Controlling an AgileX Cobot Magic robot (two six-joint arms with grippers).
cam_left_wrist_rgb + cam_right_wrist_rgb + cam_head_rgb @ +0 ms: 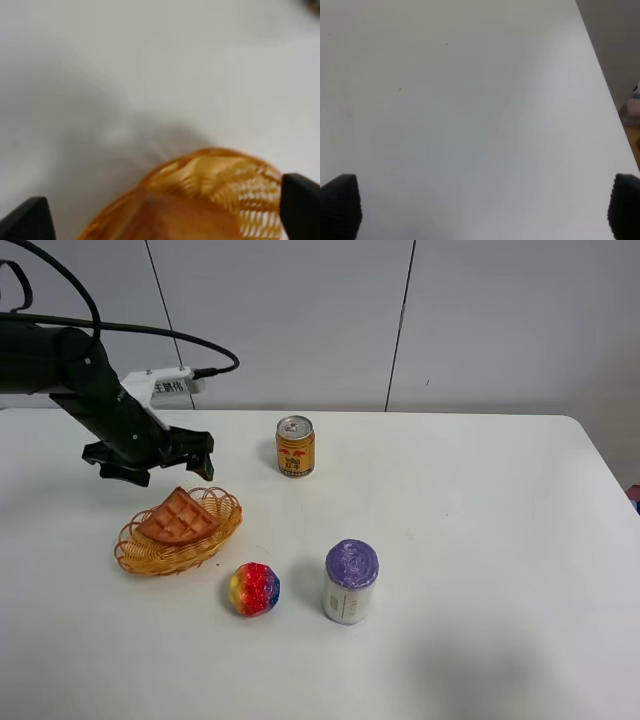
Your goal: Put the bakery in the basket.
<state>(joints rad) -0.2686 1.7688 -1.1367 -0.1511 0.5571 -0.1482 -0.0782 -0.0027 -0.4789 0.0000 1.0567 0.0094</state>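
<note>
Lying in the basket (150,562) near the tabletop's (480,540) left edge, the bakery (178,517) is free; your left end effector (165,465) hovers above, spread wide and empty, as is your right end effector (482,207).

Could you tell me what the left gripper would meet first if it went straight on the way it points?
Probably the waffle wedge lying in the basket, in line with the left gripper's open fingers, though depth is unclear.
</note>
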